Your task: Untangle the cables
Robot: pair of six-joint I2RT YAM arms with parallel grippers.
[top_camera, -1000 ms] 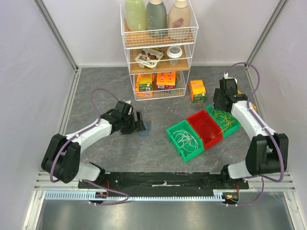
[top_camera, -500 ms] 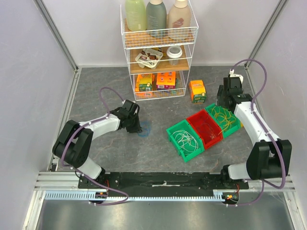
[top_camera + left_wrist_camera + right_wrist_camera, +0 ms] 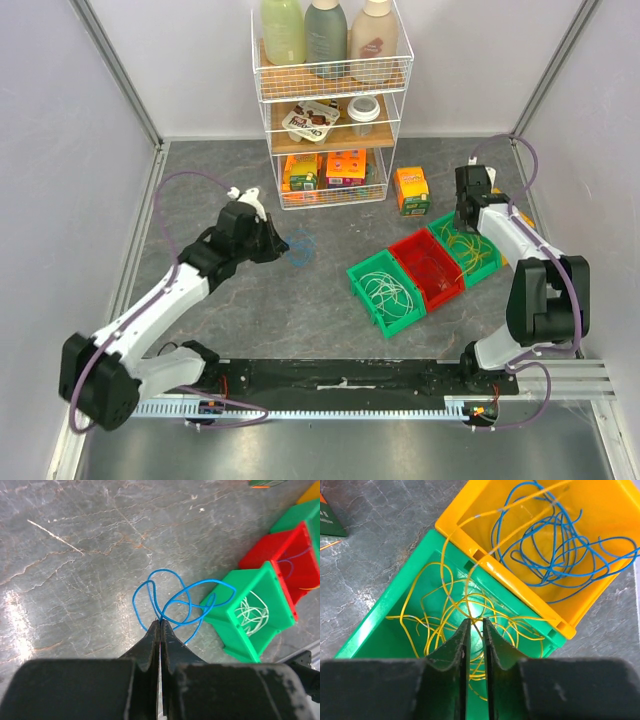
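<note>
Blue cable looped mid-worktop, away from all edges, pinched in fully closed left hand. Right hand, narrowly parted, above yellow cables in green bin near right edge.

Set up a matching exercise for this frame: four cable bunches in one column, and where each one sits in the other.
1. white cables
2. yellow cables
3. blue tangle
4. blue loop

A. in the yellow bin
B. pinched in the left claw
C. in the green bin beside the yellow bin
D. in the green bin at the row's near end

Pairs: 1-D, 2-C, 3-A, 4-B
</note>
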